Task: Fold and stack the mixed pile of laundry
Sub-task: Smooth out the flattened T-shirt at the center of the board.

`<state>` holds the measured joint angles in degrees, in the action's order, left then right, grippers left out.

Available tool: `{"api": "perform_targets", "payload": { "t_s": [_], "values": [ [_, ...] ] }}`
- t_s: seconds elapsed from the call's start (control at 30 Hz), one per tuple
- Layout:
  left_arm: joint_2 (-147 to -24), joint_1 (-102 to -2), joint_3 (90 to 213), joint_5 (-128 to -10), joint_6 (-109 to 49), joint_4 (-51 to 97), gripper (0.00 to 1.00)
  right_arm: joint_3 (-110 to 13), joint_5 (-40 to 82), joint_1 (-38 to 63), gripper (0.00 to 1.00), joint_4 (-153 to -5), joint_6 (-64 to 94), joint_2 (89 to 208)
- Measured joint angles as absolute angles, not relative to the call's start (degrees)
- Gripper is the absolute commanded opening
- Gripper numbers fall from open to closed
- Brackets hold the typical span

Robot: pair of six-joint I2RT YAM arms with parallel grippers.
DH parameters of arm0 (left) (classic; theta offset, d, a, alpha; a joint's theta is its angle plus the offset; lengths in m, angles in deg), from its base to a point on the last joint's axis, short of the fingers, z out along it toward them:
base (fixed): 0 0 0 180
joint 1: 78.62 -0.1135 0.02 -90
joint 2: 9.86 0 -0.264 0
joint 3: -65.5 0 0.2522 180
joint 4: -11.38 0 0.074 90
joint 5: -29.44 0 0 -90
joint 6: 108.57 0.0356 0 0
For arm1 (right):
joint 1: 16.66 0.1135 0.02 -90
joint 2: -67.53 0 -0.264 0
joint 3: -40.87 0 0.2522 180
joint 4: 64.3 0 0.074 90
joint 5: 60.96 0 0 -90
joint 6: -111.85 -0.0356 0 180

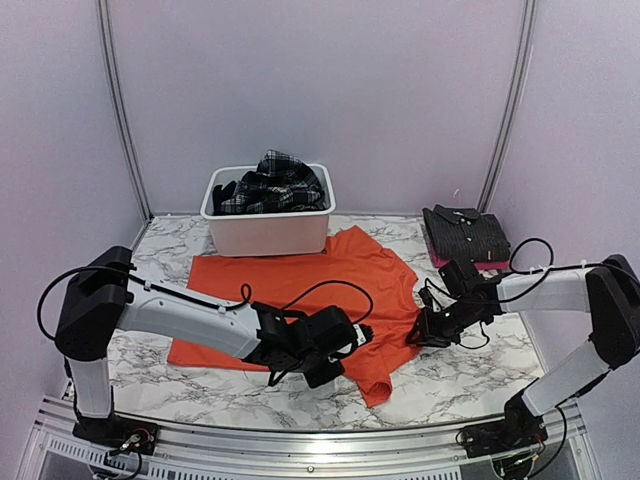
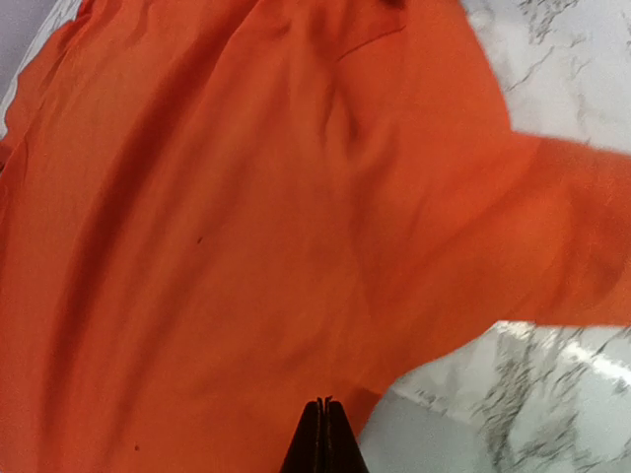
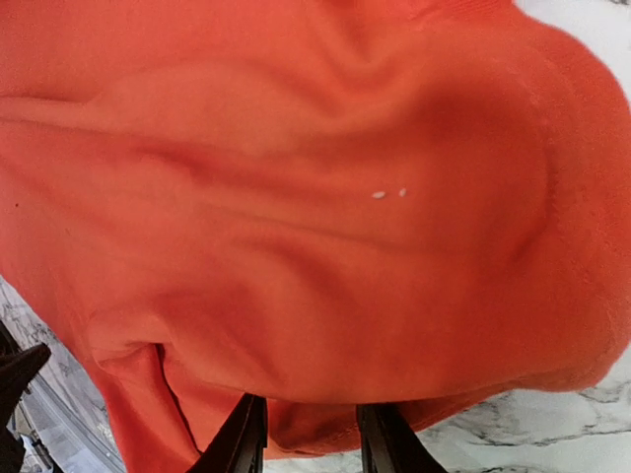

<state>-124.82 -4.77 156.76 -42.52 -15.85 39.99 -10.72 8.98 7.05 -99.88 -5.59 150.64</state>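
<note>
A large orange T-shirt (image 1: 300, 290) lies spread on the marble table and fills both wrist views (image 2: 246, 227) (image 3: 296, 197). My left gripper (image 1: 352, 343) (image 2: 323, 404) hovers over the shirt's near right part, close to its edge. Its jaws are pressed together and no cloth shows between them. My right gripper (image 1: 420, 333) (image 3: 311, 406) is at the shirt's right edge. Its fingers (image 3: 246, 439) stand apart with a fold of the orange hem lying between them. A black-and-white plaid skirt (image 1: 272, 182) is heaped in the white tub.
The white tub (image 1: 265, 235) stands at the back centre, touching the shirt's far edge. A folded dark garment (image 1: 466, 233) rests on something pink (image 1: 478, 264) at the back right. Bare marble (image 1: 460, 375) shows near the front and right.
</note>
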Motion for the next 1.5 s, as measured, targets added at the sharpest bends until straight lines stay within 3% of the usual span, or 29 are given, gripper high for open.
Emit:
{"api": "perform_targets", "payload": {
  "t_s": [0.13,0.23,0.3,0.47,0.73,0.97,1.03,1.1,1.2,1.5],
  "values": [
    [-121.30,-7.07,149.26,-42.41,-14.84,38.85,0.00,-10.78,8.96,5.25,0.31,-99.77,-5.31,150.84],
    [-120.06,-6.65,145.78,-43.83,-13.83,38.07,0.21,-11.33,8.94,5.10,0.31,-100.12,-4.98,151.23],
    [-116.97,-5.36,143.03,-46.04,-12.96,37.17,0.28,-11.48,8.96,5.06,0.31,-100.32,-4.76,151.32],
    [-113.52,-0.29,144.76,-51.41,-10.97,33.76,0.29,-12.16,9.03,4.99,0.31,-101.30,-4.11,151.69],
    [-124.01,2.92,158.44,-57.60,-9.64,31.88,0.29,-12.53,9.00,4.95,0.31,-101.83,-3.60,151.95],
    [-133.59,2.22,165.61,-56.33,-11.93,34.05,0.40,-12.53,8.98,4.95,0.31,-101.83,-3.52,151.97],
    [-134.72,1.92,165.78,-55.33,-13.22,34.92,0.36,-12.53,8.98,4.95,0.31,-101.83,-3.41,151.97],
    [-135.18,1.67,166.81,-54.69,-14.25,36.14,0.25,-12.53,9.00,4.93,0.31,-101.85,-3.39,151.97],
    [-136.43,1.57,170.00,-54.04,-15.28,38.18,0.00,-12.53,9.00,4.88,0.31,-101.85,-3.28,151.97],
    [-136.69,1.72,174.44,-64.00,-20.30,38.05,0.00,-12.58,8.74,3.51,0.31,-102.22,-2.21,151.95]
  ]
}}
